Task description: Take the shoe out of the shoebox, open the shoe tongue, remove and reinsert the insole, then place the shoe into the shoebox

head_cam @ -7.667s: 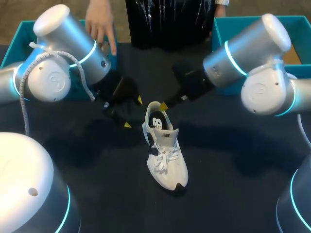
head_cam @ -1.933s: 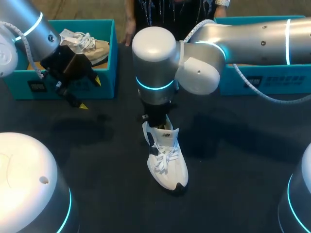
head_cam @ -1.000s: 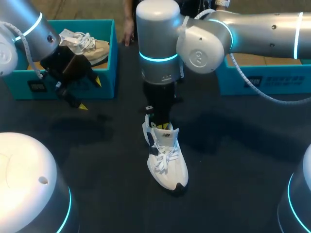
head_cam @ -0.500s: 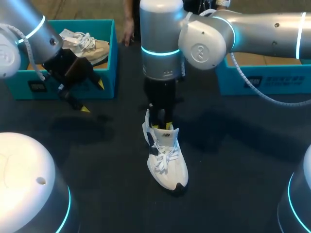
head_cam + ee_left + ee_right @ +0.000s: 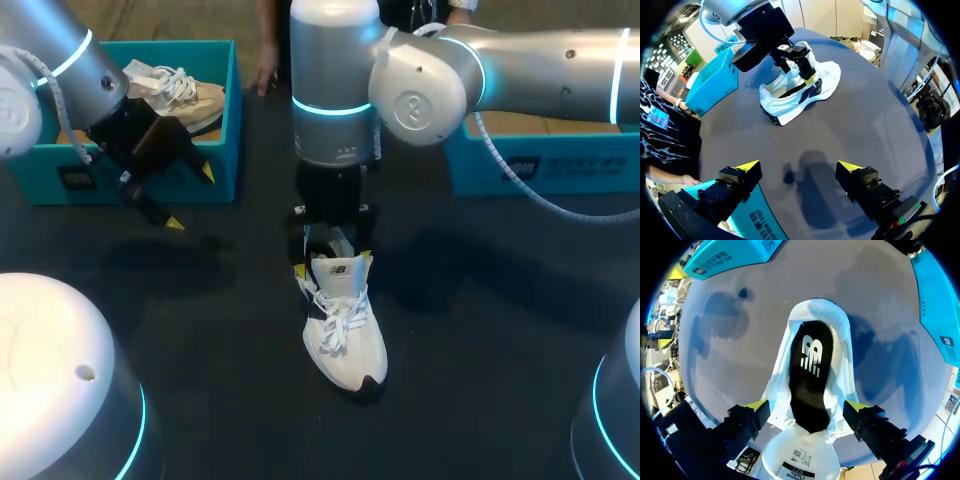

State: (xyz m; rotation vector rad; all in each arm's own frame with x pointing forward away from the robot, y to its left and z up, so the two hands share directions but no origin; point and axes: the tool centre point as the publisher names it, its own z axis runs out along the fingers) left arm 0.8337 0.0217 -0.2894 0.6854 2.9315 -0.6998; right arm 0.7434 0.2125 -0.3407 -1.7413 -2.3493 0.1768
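Observation:
A white shoe stands on the dark table, toe towards me, its black insole lying inside and the tongue folded forward. My right gripper points straight down over the shoe's mouth. It is open, its yellow tips inside the shoe's opening, pressing the sides outward. In the right wrist view that gripper spreads the shoe open near the tongue. My left gripper hangs open and empty in front of the left box; in its own view the gripper has the shoe well ahead.
A teal shoebox at the back left holds a beige shoe. Another teal shoebox stands at the back right under my right arm. A person's hand hangs at the far edge.
My right gripper has gone from shut at the shoe's heel opening to wide open, its tips now spread inside the shoe. The left arm has moved up and aside; the shoe has stayed put.

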